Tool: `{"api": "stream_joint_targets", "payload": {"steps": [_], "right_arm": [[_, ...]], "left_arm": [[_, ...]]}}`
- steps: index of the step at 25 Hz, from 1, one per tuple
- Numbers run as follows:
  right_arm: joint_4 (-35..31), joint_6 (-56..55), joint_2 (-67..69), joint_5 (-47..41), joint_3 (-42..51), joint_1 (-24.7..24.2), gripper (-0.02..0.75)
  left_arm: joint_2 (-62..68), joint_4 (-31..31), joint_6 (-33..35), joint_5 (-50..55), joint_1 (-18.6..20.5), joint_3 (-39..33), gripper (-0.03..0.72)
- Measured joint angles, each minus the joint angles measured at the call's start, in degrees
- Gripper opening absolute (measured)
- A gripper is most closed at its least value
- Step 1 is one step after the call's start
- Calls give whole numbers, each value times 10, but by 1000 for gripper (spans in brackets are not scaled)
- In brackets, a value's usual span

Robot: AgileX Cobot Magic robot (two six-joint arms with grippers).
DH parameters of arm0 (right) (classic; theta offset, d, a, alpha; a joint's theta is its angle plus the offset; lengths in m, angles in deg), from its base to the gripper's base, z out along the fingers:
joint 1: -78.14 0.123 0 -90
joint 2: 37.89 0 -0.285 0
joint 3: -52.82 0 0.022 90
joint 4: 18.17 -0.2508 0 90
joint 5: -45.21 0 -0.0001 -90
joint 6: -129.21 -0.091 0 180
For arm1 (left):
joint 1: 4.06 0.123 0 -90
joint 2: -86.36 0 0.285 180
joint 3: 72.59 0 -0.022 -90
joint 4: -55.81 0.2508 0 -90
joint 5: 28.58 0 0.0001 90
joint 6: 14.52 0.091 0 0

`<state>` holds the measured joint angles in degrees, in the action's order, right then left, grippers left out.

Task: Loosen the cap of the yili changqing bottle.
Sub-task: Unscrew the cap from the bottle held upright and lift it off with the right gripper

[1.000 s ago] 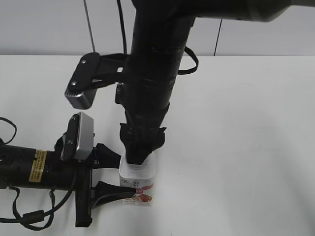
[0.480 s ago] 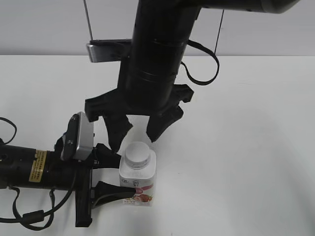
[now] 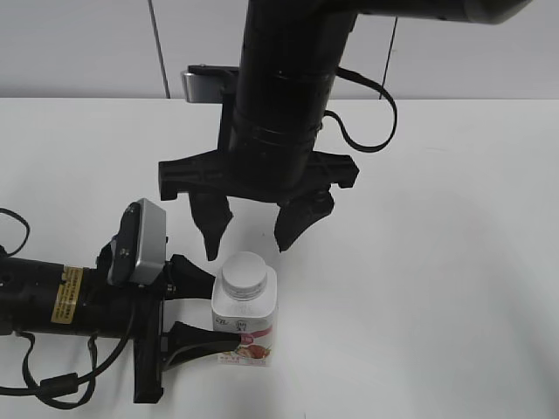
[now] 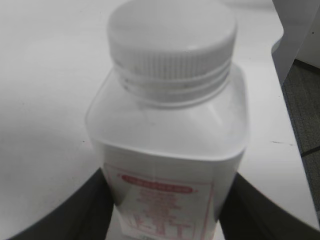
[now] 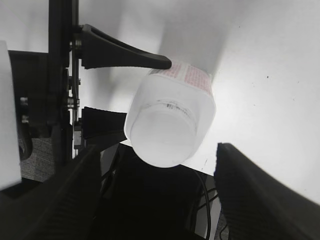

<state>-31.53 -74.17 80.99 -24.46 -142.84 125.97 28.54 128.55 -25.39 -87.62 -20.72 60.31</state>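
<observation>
**A:** You're working on a plain white table (image 3: 454,262) with a pale wall behind it. What do you want to know first?

**B:** Where the bottle is, and who has it.

**A:** The yili changqing bottle (image 3: 245,321) stands upright near the front edge of the table, left of centre. Your left gripper (image 3: 194,310) comes in from the left, lying flat, and its two dark fingers clamp the lower body, one on each side. In the left wrist view you see them pressed against the label's flanks.

**B:** And the right one?

**A:** Your right gripper (image 3: 249,236) hangs directly over the bottle, pointing down, its fingers spread wide and holding nothing. The tips sit just above and a little behind the cap (image 3: 244,271), clear of it. In the right wrist view the cap (image 5: 167,135) lies between the two blurred fingers.

**B:** So what does the next move turn on?

**A:** I'd judge that you need a straight descent. The bottle's long axis is vertical, in line with the right wrist, so the fingers should straddle the ribbed rim before closing and twisting. The right arm is the only one free for the cap.

**B:** Any writing?

**A:** There's a red-framed label with a red fruit picture, but the print is too small and blurred for you to read.
</observation>
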Motion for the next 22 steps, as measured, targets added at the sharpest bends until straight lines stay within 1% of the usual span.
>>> {"api": "stream_joint_targets", "payload": {"steps": [22], "right_arm": [[10, -2, 45, 0, 0, 0, 556]], "left_arm": [[0, 0, 0, 0, 0, 0, 394]]}}
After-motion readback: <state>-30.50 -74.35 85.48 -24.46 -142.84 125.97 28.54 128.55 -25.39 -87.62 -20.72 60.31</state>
